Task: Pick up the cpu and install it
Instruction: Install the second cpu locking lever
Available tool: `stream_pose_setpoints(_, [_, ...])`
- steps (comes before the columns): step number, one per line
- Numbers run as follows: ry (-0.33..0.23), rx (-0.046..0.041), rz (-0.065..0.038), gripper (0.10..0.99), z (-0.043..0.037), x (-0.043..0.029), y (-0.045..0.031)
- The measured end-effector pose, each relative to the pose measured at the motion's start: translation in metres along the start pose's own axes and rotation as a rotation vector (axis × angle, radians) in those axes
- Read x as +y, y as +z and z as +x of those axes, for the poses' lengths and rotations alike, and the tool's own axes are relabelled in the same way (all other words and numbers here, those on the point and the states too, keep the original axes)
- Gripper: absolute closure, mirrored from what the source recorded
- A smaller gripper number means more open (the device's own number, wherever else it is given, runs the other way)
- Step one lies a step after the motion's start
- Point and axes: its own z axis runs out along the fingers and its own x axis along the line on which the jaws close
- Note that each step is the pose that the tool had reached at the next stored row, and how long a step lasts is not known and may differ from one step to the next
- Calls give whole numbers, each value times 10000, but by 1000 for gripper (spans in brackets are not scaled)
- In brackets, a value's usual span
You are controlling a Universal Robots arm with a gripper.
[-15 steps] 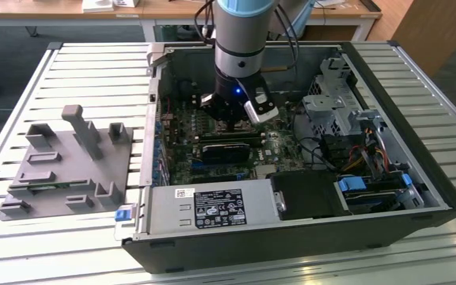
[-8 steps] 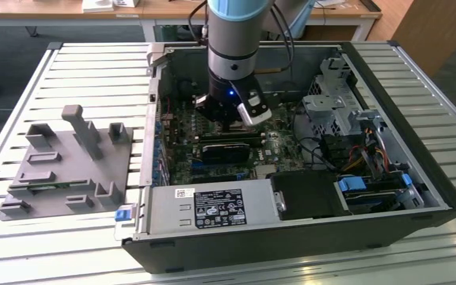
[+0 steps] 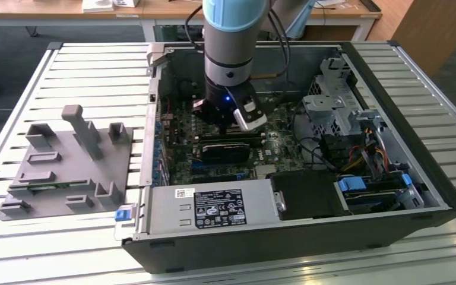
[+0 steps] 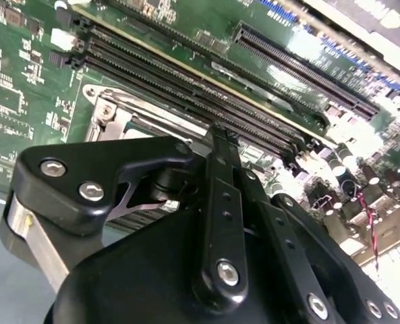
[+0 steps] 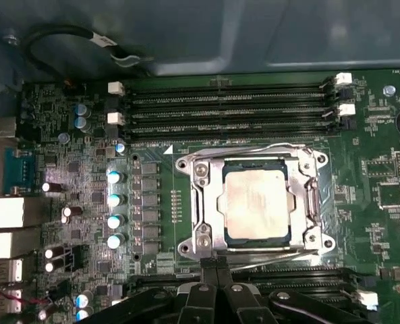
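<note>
Motherboard (image 5: 65, 169): cpu (image 5: 257, 204) flat in socket (image 5: 200, 202), square-on.

hidden: dark square socket with metal frame (image 4: 112, 111) mostly behind the black gripper linkage (image 4: 213, 223) in the second wrist view | cut off: gripper base in both wrist views, arm's upper part in the exterior view
</note>
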Motion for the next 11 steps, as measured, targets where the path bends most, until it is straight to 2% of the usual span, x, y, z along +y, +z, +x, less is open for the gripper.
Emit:
stream_pose_setpoints(2, [-1,9,-202,980,0,-23,1])
stream_pose_setpoints(4, [-1,13,-324,980,0,-57,-2])
stream_pose_setpoints(7, [-2,14,-343,980,1,-90,-6])
stream_pose_setpoints(11, [-7,-8,-452,980,27,-132,-11])
